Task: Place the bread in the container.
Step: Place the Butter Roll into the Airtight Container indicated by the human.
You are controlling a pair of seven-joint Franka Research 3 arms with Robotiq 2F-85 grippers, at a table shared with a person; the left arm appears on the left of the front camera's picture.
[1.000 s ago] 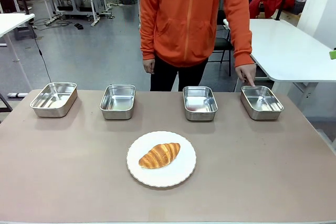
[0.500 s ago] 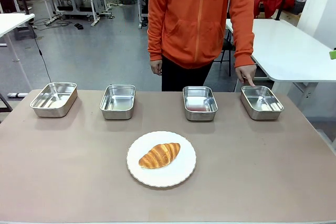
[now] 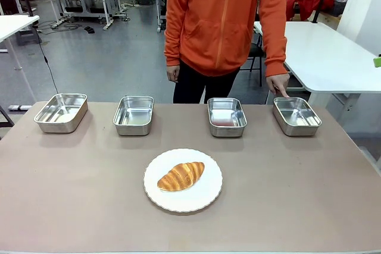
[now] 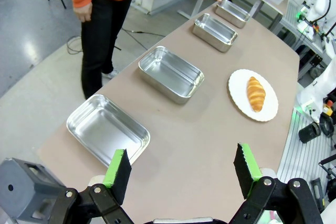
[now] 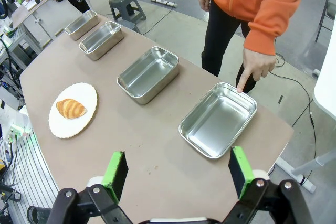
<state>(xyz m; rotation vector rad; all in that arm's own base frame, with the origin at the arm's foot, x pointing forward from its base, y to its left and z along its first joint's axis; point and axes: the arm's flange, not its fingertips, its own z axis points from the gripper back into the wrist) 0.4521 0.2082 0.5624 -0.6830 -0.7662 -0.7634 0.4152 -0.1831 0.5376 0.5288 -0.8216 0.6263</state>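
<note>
**Not begun: bread on plate, container empty**

Left fingers and right fingers: spread wide, holding nothing. Bread: on white plate, well ahead of both sets of fingers, untouched. Container: just ahead of the right fingers, empty, pointed at by a person's hand. Left to do: grasp, carry, release. Count: one bread, one plate, four steel trays.

bread golden-brown, ridged | plate white | container silver | table tan
</note>
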